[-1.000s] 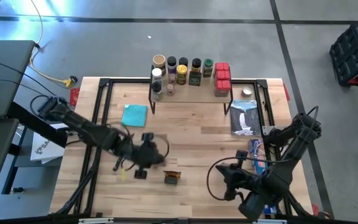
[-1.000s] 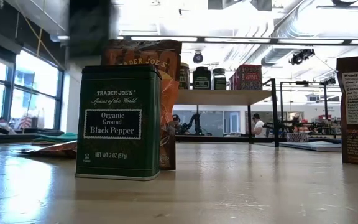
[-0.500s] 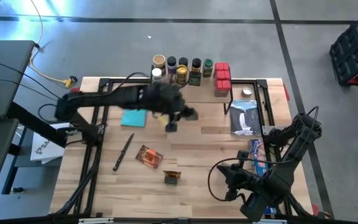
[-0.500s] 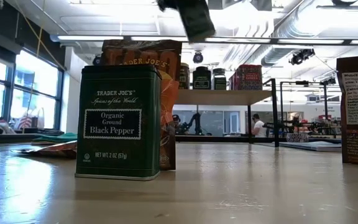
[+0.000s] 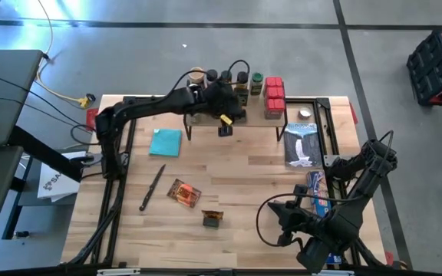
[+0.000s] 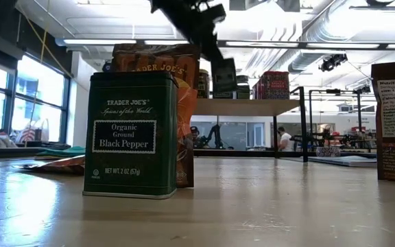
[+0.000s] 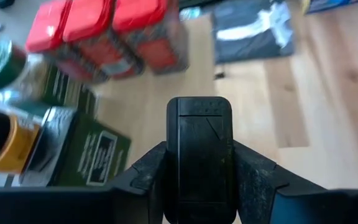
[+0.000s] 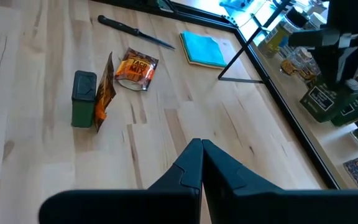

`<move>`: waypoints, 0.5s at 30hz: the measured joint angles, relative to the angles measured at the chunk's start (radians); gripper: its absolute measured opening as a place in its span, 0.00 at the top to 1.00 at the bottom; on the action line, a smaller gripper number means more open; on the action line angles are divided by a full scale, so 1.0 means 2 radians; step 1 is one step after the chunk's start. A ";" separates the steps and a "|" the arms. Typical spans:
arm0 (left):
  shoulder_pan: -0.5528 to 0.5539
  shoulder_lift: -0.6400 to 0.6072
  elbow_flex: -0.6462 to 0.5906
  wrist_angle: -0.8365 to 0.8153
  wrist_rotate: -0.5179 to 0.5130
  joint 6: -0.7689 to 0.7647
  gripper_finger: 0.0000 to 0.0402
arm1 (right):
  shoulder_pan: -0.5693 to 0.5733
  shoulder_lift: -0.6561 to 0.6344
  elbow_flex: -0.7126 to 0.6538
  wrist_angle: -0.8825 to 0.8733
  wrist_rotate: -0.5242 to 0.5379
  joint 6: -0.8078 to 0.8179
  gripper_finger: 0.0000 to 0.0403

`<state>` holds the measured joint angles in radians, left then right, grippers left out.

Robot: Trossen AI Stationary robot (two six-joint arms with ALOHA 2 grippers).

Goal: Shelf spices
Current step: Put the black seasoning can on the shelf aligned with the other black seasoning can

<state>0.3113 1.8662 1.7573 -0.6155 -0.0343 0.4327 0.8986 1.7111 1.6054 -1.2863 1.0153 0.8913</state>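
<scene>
- High view: the left tool (image 5: 225, 126) is reaching into the upper middle of the frame, gripping a small dark tin (image 5: 225, 130) at the front edge of the shelf (image 5: 240, 111). The shelf's long axis is running left to right across the frame, and the spices (image 5: 242, 86) are already lining its far side, red boxes (image 5: 274, 96) at the right end. The bare wood is lying just to the right of the tool, toward the red boxes, so I am judging that the coming move is turning on a short push that way. The right tool (image 5: 282, 222) is waiting at the lower right, well apart; the left arm is plainly the nearer one.
- Low view: the left tool (image 6: 221, 72) is hanging in the upper middle with the dark tin (image 6: 224, 74) clamped upright, level with the shelf (image 6: 252, 106) behind it. A green pepper tin (image 6: 132, 134) is standing on the tabletop (image 6: 252, 206) in the left foreground, an orange packet (image 6: 184, 103) touching its back.
- Left wrist view: the fingers (image 7: 145, 171) are partway open on the tin (image 7: 199, 155), its long side running along them. The red boxes (image 7: 104, 28) are showing at upper left, a green tin (image 7: 92, 152) at lower left.
- Right wrist view: the right tool (image 8: 201, 155) is fully closed and holding nothing, pointing over the tabletop (image 8: 42, 93) toward the pepper tin (image 8: 83, 98) and a second packet (image 8: 135, 68) at upper left.
</scene>
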 joint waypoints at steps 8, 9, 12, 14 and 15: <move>0.026 0.013 0.000 0.017 0.000 0.008 0.63 | 0.000 0.000 0.000 -0.004 0.000 0.005 1.00; 0.027 0.014 0.000 0.023 0.000 0.009 0.63 | 0.000 0.000 0.000 -0.005 0.000 0.005 1.00; 0.029 0.014 0.000 0.028 0.003 0.014 0.62 | 0.000 0.000 0.000 -0.006 0.000 0.005 1.00; 0.031 0.014 0.000 0.033 0.006 0.017 0.61 | 0.000 0.000 0.000 -0.006 0.000 0.005 1.00; 0.031 0.014 0.000 0.034 0.009 0.016 0.60 | 0.000 0.000 0.000 -0.006 0.000 0.005 1.00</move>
<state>0.3731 1.8950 1.7573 -0.5468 -0.0158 0.4656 0.8986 1.7111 1.6054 -1.2976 1.0150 0.9010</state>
